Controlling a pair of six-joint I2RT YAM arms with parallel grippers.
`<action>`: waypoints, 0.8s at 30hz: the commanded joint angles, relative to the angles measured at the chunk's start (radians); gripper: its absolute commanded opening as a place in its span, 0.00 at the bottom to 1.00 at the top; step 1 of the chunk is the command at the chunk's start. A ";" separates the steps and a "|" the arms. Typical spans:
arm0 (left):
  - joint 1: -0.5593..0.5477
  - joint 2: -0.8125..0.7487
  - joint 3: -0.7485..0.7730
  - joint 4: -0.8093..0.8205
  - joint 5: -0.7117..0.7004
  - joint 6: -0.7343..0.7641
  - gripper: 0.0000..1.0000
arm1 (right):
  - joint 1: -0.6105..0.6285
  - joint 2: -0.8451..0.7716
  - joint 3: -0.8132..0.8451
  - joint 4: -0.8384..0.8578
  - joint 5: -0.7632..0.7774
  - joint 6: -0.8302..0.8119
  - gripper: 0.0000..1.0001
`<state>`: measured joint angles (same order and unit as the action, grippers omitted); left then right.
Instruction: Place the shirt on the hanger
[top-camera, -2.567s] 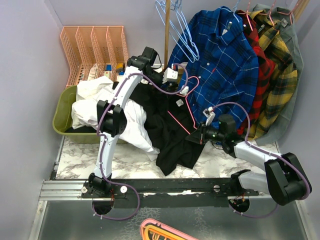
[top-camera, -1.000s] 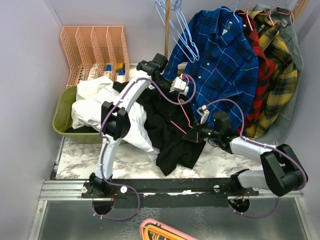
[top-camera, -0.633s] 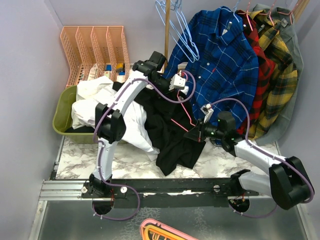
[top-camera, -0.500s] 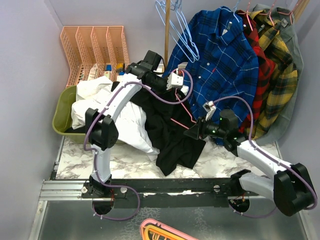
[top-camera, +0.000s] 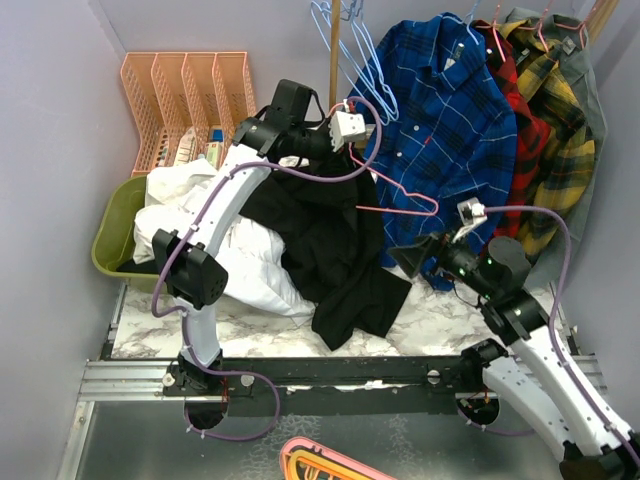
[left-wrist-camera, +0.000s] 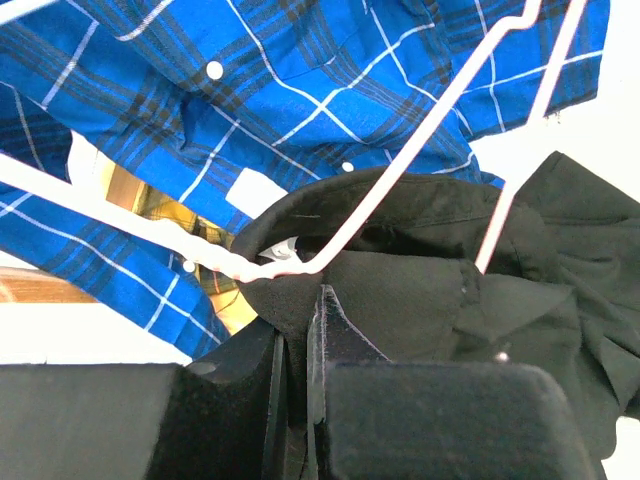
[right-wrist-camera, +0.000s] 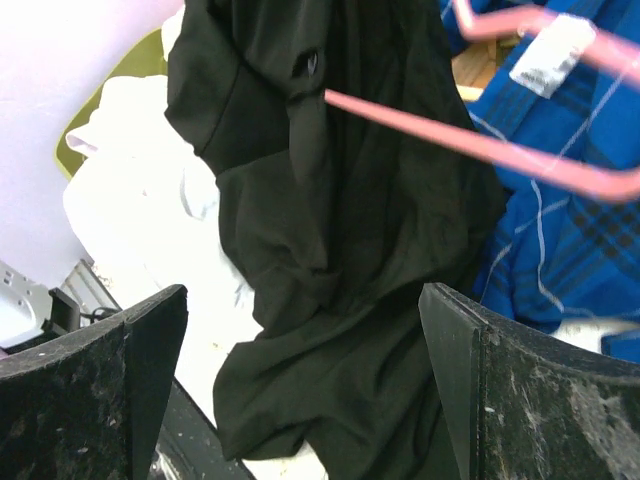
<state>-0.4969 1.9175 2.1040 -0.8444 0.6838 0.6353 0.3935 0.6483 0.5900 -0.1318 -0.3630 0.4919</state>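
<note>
Far on the left an orange basket rack (top-camera: 185, 95) stood against the wall. In front of it was a green tub (top-camera: 108, 235), with a white garment (top-camera: 195, 235) spilling over its edge onto the marble table (top-camera: 445, 310). The left arm reached up over that heap. The left gripper (left-wrist-camera: 298, 322) was pinched tight on the collar of the black shirt (top-camera: 330, 240), with the dark cloth squeezed between its two fingers. The shirt hung down from there — its top up in the air, its bottom crumpled on the table beside the white garment. The pink hanger (top-camera: 400, 195) was up there too. One bend of it sat in the neck hole just above the fingers, and the rest stuck out to the right, in front of the blue plaid shirt (top-camera: 450, 110). Behind the gripper rose a wooden pole (top-camera: 334, 70) with light blue hangers (top-camera: 355, 60) by it. The blue plaid shirt hung at the back and had a white label (left-wrist-camera: 250, 190) sewn on it — too bright to read any writing. The right gripper (right-wrist-camera: 300, 300) was spread wide with nothing in it. It sat low and to the right of the black shirt, pointing at it but not touching. A hanger wire crossed in front of its camera. Farthest right hung a red plaid shirt (top-camera: 522, 130) and a yellow plaid shirt (top-camera: 560, 120).
</note>
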 joint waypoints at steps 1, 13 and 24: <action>0.000 -0.066 0.044 -0.005 -0.002 -0.065 0.00 | 0.007 -0.118 -0.106 -0.118 0.070 0.064 0.99; -0.063 -0.123 0.129 -0.196 0.059 0.032 0.00 | 0.006 -0.152 -0.402 0.467 0.085 0.127 0.90; -0.076 -0.149 0.133 -0.216 0.057 0.027 0.00 | 0.007 0.209 -0.347 0.827 0.057 0.135 0.92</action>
<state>-0.5709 1.8084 2.2158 -1.0409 0.7143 0.6571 0.3935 0.8196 0.1970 0.4877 -0.3042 0.6262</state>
